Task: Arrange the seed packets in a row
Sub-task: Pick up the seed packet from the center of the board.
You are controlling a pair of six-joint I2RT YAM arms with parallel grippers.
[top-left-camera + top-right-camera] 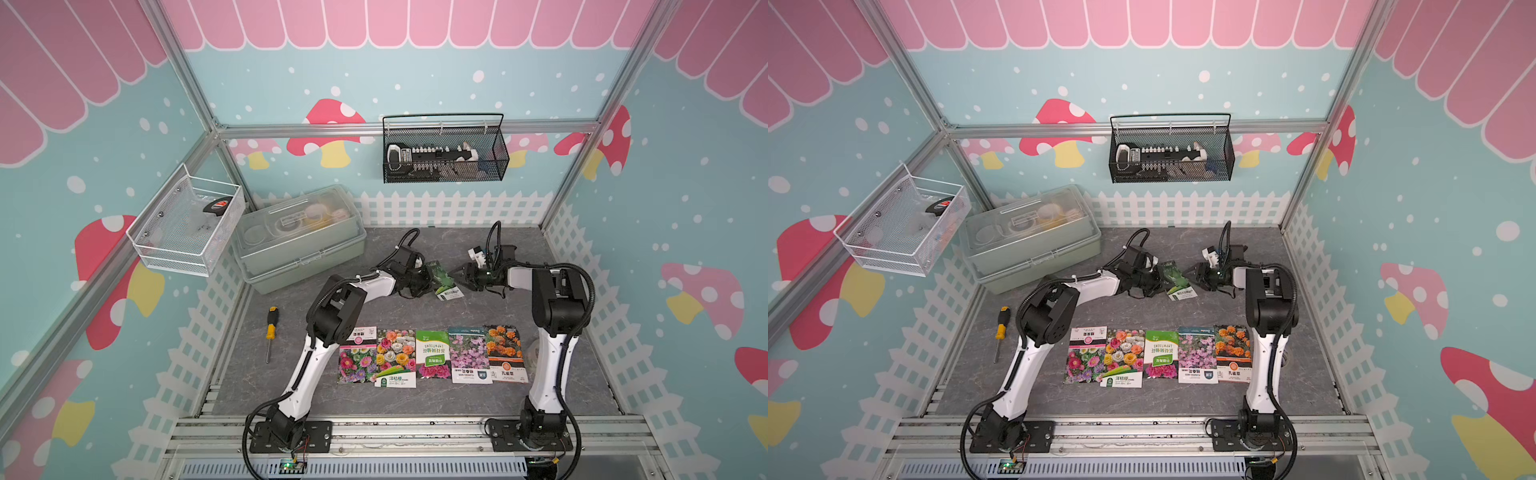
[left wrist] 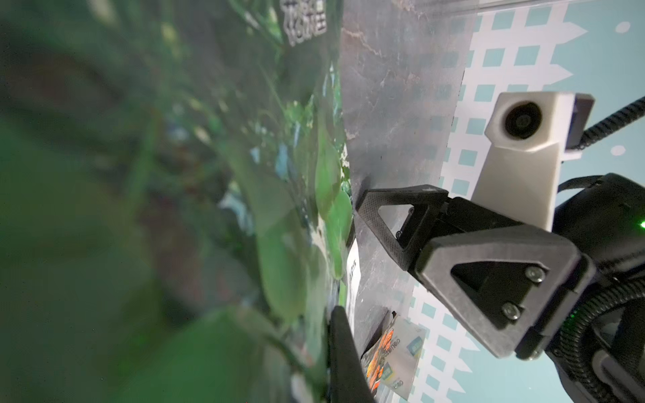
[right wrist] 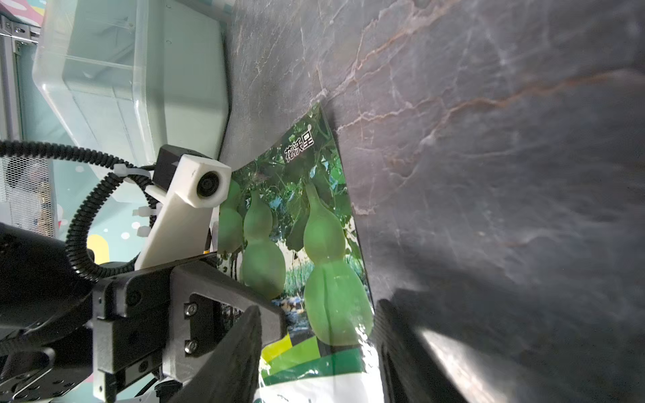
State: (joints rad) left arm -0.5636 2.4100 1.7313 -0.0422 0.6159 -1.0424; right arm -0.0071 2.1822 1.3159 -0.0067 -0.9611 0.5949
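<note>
Progress looks like 5 of 6. 5 packets lie flat, side by side in a row across the front of the table, between the 2 arms. Neighbours touch or lap a little. The 2nd from the left sits slightly nearer the front, so the line is not quite even.

The 6th, the gourd packet, is well behind the row, near mid-table, tilted up between the 2 grippers. The left gripper is closed on a side edge of it. The left wrist view is filled by green print close against the lens, and the right wrist view shows the packet's edge tucked into that gripper. The right gripper has its jaws apart, straddling the packet's lower corner by the white band without pinching it. Whether the packet's bottom edge rests on the table I cannot tell.

Left to do, as I judge it: the right gripper backs clear, then the left arm carries the gourd packet forward and lays it flat at an end of the row, likely the left end on its own side. A nudge to the 2nd packet would tidy the line.
</note>
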